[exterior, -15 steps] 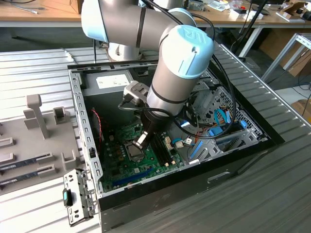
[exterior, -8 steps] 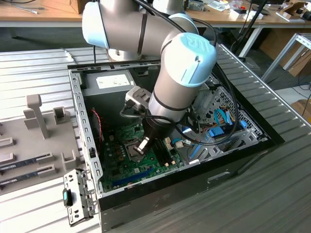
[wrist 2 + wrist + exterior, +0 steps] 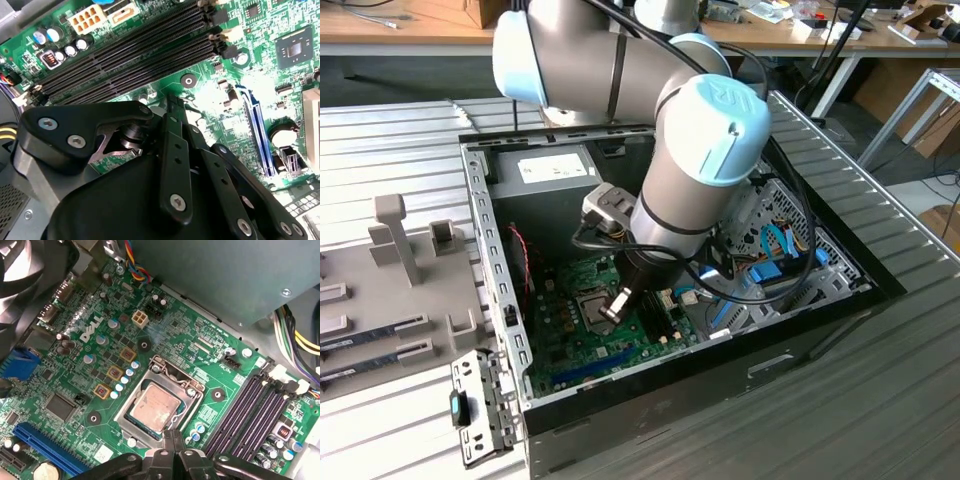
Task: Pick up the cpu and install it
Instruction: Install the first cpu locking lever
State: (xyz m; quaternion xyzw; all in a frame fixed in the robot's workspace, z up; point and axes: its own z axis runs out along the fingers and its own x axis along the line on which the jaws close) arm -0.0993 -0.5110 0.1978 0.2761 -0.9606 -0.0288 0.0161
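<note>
One cpu (image 3: 152,409) sits in its socket (image 3: 159,401); the gripper (image 3: 172,436) hovers beside it, clenched empty; four memory slots (image 3: 250,412).

Arm: grey jointed segments with pale blue caps, bent at the elbow, wrist angled steeply downward in the exterior view. Tool (image 3: 613,306): black linkage fingers (image 3: 172,440) drawn together at the tips in the first wrist view, pointing down; nothing seen between them.

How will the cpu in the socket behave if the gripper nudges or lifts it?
The cpu looks thin, flat and rigid, so probably light and unbending. It sits inside the metal-framed socket, so a sideways nudge likely won't slide it. Its smooth metal top may be slippery, its green rim fragile.
</note>
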